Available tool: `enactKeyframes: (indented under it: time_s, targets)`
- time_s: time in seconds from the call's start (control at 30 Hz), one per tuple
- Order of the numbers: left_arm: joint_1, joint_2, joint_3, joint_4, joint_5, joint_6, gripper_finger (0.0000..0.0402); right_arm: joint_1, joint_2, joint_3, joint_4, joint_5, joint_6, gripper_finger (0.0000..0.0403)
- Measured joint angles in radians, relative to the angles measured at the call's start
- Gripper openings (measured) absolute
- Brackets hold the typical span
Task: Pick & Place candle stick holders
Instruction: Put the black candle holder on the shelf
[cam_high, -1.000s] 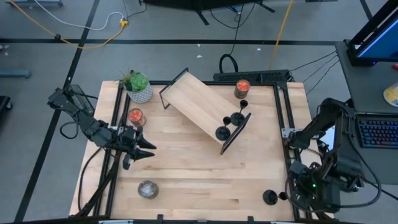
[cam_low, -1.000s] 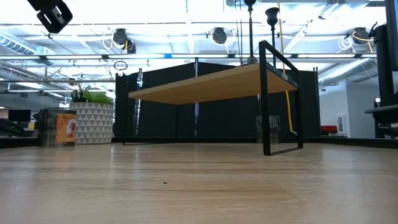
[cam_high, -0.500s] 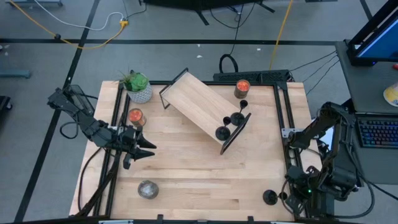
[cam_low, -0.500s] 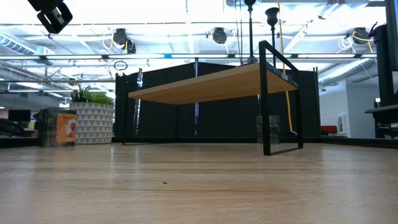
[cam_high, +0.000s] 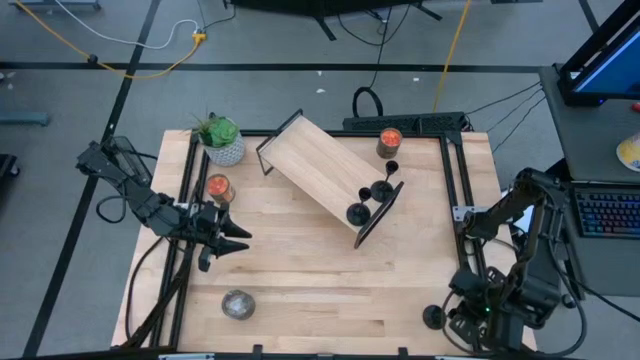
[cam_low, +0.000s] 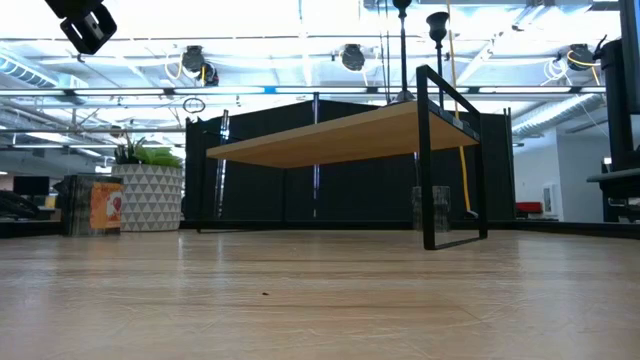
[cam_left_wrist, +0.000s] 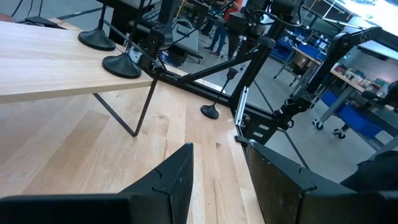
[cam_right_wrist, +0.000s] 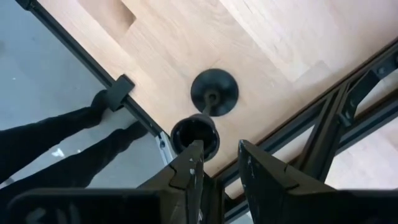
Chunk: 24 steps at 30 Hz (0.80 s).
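Right gripper (cam_right_wrist: 216, 163) has crept toward last candle stick holder (cam_high: 434, 317) at table's (cam_high: 300, 290) 5 o'clock corner; fingers narrowly parted above cup, probably not gripping. Pickup imminent. Left gripper (cam_high: 238, 240) idle at 9 o'clock, slightly parted, empty.

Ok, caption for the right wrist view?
Right gripper open above the last holder standing near the table edge.

Candle stick holders, black, goblet-shaped, three in number: round flat base, thin stem, small cup top. Two stood upright, close together, on the raised wooden shelf (cam_high: 320, 172) near the worktop (cam_high: 300, 280) centre, toward its 4 o'clock end: one (cam_high: 357, 213), one (cam_high: 381, 190). The third (cam_high: 433, 317) stood upright, alone, at the worktop's 5 o'clock corner, well apart.
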Motion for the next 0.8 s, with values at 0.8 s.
enactKeyframes:
  time_s: [0.8]
  targets:
    - [0.0, 0.0, 0.0, -0.001, 0.0, 0.009, 0.0157, -0.014, -0.002, -0.138, 0.129, -0.086, -0.013, 0.0094]
